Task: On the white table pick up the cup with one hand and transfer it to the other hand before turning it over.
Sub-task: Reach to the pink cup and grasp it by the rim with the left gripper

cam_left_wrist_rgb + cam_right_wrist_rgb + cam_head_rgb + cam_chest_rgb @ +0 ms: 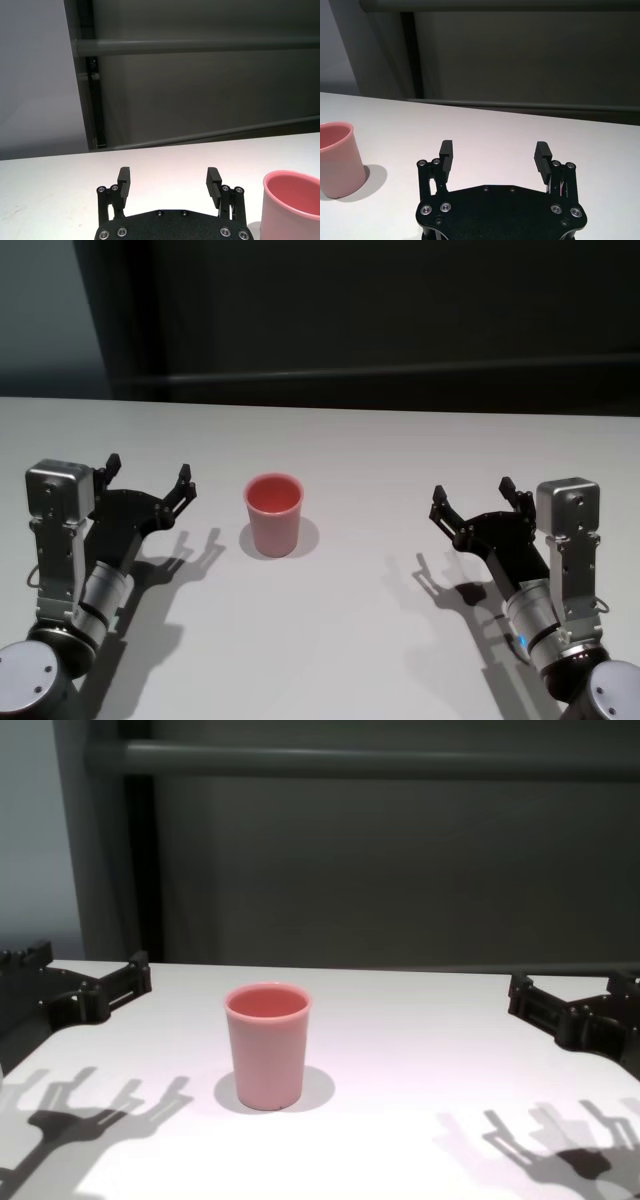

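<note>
1. The cup (pixel 273 514) stands upright on the white table (pixel 360 640), mouth up, near the middle of the tabletop and a little toward the robot's left. Its wide rim is at the top and its narrower base sits flat on the surface.
2. From the cup, the left gripper (pixel 148 477) is at about nine o'clock in the head view. It hovers well above the table, near the cup but clear of it, and its shadow falls on the table below.
3. That left gripper's two fingers (pixel 124 179) are spread as wide as they go, with nothing between them. In its wrist view the cup's rim shows off to one side, outside the fingers.
4. The right gripper (pixel 473 495) is at about three o'clock from the cup, well apart from it, also well above the table.
5. Its fingers (pixel 542 152) are likewise fully spread and hold nothing; only bare tabletop shows between them.
</note>
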You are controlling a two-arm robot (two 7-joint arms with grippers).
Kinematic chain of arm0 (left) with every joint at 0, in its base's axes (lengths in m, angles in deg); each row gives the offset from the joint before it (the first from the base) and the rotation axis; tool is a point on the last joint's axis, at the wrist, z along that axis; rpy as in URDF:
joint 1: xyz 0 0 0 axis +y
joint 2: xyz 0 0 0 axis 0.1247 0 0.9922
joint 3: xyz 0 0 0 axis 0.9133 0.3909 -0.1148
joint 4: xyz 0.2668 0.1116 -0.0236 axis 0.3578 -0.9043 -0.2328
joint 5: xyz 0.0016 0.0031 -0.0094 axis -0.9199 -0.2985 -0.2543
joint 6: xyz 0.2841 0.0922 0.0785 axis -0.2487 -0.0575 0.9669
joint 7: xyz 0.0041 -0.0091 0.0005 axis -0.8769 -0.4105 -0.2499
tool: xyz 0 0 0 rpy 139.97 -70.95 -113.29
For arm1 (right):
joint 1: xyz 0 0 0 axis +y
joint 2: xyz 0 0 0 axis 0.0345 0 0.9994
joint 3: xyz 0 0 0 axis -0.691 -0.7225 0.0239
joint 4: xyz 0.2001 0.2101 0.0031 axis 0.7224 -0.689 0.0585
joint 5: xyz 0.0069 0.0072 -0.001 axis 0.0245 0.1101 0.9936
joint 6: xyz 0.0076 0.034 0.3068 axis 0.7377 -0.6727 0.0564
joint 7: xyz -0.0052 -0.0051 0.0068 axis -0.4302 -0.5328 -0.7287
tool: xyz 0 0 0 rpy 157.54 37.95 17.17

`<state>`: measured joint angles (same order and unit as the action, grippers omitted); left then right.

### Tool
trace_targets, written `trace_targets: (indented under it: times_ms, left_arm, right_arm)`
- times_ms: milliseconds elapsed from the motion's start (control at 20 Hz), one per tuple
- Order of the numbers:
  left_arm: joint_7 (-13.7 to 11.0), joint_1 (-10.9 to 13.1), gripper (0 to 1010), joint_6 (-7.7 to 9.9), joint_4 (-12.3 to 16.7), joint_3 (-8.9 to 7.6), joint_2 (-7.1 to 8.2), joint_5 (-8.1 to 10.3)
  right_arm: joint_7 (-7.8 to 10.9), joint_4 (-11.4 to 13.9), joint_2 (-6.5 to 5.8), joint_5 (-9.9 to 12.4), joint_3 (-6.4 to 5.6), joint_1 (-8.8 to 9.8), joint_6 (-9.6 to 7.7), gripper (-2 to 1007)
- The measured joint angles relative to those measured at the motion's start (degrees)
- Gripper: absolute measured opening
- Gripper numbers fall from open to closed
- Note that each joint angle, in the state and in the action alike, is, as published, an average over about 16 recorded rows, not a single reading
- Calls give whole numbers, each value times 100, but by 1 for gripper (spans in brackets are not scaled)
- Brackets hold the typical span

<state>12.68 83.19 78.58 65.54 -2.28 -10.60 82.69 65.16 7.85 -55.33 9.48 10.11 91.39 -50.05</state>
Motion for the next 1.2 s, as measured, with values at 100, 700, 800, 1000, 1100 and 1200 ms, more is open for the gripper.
trace_targets:
  times_ms: [100,700,800,1000,1100,1200]
  left_arm:
    - [0,0,1003,0,0,0,0,0]
    - [0,0,1003,0,0,0,0,0]
    - [0,0,1003,0,0,0,0,0]
    - [0,0,1003,0,0,0,0,0]
    - [0,0,1003,0,0,0,0,0]
    - [0,0,1003,0,0,0,0,0]
  right_arm:
    - [0,0,0,0,0,0,0,1002]
    - [0,0,0,0,0,0,0,1002]
    - [0,0,0,0,0,0,0,1002]
    - [0,0,0,0,0,0,0,1002]
    - [0,0,0,0,0,0,0,1002]
    - [0,0,0,0,0,0,0,1002]
